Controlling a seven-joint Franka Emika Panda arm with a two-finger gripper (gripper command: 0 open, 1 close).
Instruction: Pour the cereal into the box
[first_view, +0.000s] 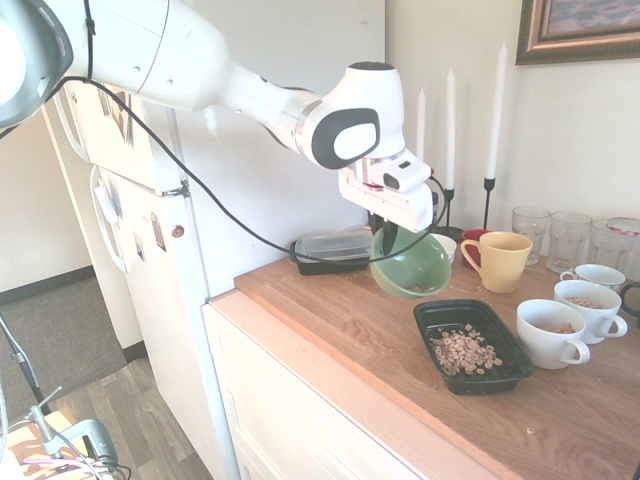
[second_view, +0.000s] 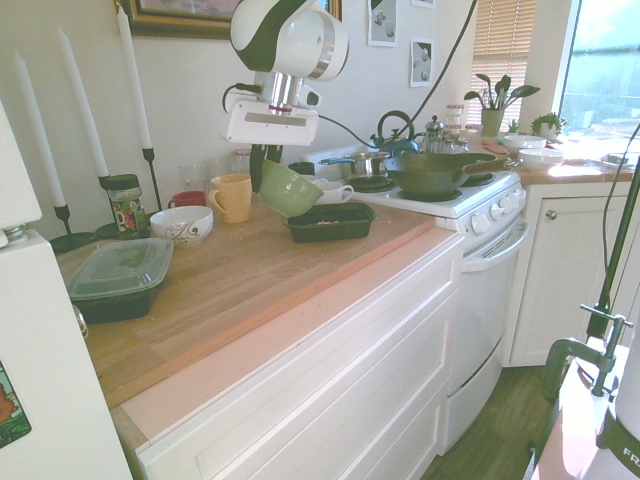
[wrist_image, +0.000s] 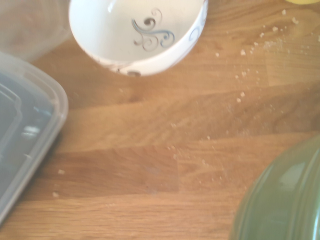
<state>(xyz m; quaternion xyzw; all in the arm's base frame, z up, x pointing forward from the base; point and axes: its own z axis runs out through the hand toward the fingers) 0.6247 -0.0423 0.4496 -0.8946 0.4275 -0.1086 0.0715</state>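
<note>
The green bowl (first_view: 412, 266) is held by its rim in the gripper (first_view: 385, 238), whose fingers are closed on it. The bowl is raised above the wooden countertop (first_view: 340, 320) and tipped steeply, its opening turned toward the box (first_view: 431, 318). A few pieces remain at the bowl's lower lip. The box is set flat on the countertop just beside the bowl, below its tilted edge. The cereal (first_view: 466, 352) is seen as a loose heap inside the box, around the middle. A yellow mug (first_view: 497, 259) is placed behind the box. In the wrist view, the bowl's green outer wall (wrist_image: 285, 200), a lidded black container (wrist_image: 25, 145) and a white patterned bowl (wrist_image: 140, 32) are shown, with crumbs scattered over the wood.
</note>
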